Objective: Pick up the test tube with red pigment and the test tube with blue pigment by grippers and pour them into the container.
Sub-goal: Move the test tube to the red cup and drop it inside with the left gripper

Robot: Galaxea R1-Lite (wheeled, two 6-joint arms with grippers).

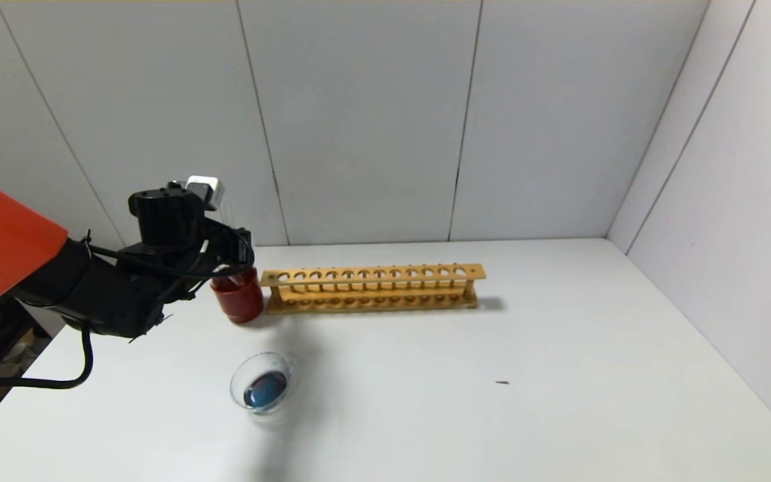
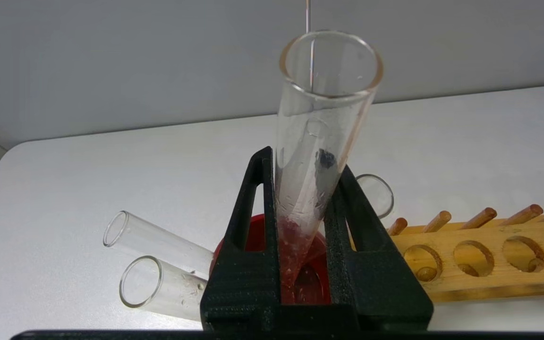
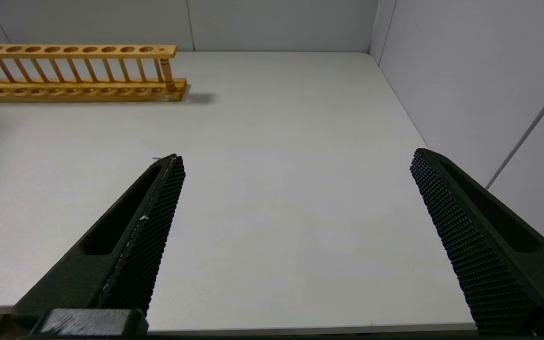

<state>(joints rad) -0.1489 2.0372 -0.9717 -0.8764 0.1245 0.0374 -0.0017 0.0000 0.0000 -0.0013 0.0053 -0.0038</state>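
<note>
Nearest to us, our right gripper [image 3: 295, 160] hangs well above the near right part of the white table [image 1: 559, 375], its two ribbed fingers spread wide with nothing between them; it does not show in the head view. A little farther out on the left side sits the container [image 1: 263, 384], a shallow clear glass dish holding a dark blue pool with a reddish patch in it. Beyond the dish stands a dark red cup [image 1: 239, 298], just beside the left end of the wooden rack [image 1: 372, 288], whose row of holes stands vacant. Our left gripper [image 2: 302, 165] is right above that cup, and its black fingers are clamped on the test tube with red pigment [image 2: 317, 141]. The tube stands nearly upright, slightly tilted, open mouth up, its lower end over the cup's opening, with red residue clinging to the glass near the bottom and droplets streaking the wall higher up. Three plain clear tubes lean out of the cup: two [image 2: 158, 264] on one side of the fingers and one [image 2: 377, 193] peeking out on the rack side. We cannot pick out the test tube with blue pigment among them. Farthest back are the grey wall panels.
</note>
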